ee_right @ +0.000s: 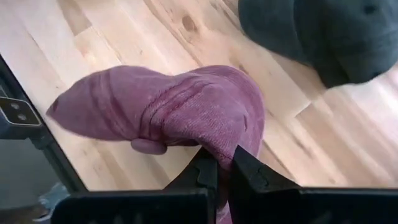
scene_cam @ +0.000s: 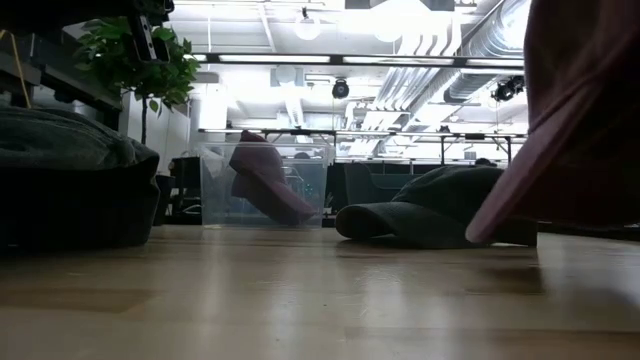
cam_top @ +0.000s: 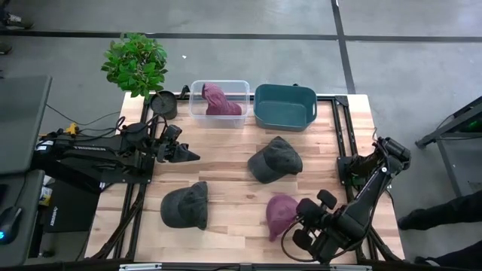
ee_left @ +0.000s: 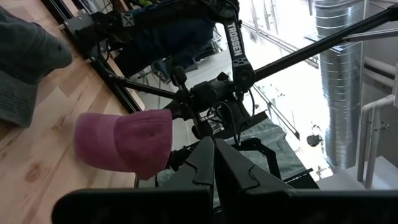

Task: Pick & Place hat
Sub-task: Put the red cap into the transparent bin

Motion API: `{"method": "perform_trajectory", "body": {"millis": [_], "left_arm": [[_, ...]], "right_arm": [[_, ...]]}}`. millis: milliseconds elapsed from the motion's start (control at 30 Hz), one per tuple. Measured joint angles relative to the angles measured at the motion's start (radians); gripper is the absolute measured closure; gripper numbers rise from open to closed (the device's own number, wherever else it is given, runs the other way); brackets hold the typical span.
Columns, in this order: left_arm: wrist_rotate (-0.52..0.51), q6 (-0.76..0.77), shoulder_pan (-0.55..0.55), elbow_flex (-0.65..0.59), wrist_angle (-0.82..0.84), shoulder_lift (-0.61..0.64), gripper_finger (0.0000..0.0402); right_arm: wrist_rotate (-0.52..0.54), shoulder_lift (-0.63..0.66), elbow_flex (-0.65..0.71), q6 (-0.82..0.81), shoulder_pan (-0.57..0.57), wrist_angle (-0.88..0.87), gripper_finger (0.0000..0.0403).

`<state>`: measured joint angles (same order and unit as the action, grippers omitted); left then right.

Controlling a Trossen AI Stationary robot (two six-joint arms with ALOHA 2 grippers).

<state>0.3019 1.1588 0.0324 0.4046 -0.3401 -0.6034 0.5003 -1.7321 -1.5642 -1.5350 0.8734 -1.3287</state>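
Right pincer (ee_right: pixel 222 163) was clamped shut on the maroon cap (ee_right: pixel 180 109), holding it just above the wooden surface (cam_top: pixel 233 196) near its front edge. Left pincer (cam_top: pixel 192 156) hung closed and empty over the surface's left side.

Potted plant (cam_top: pixel 135 63) at far left corner of worktop (cam_top: pixel 233 214). Small dark pot under it. Grey floor, dark tape lines.

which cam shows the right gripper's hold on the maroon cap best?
Right wrist view: the right gripper is shut on the maroon cap, pinching its fabric, with the cap large in the frame. The high view shows the cap small at the gripper. The left wrist view shows it side-on; the low view shows only part of it, close up.
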Motion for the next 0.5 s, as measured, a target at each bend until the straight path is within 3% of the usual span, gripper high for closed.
{"method": "perform_trajectory", "body": {"millis": [200,500], "left_arm": [[0.000,0.000,0.000,0.000,0.000,0.000,0.0402],[0.001,0.000,0.000,0.000,-0.001,0.000,0.0402]], "right_arm": [[0.009,0.000,-0.047,-0.011,-0.004,0.011,0.0398],[0.103,0.000,-0.234,-0.010,-0.048,-0.169,0.0398]]}}
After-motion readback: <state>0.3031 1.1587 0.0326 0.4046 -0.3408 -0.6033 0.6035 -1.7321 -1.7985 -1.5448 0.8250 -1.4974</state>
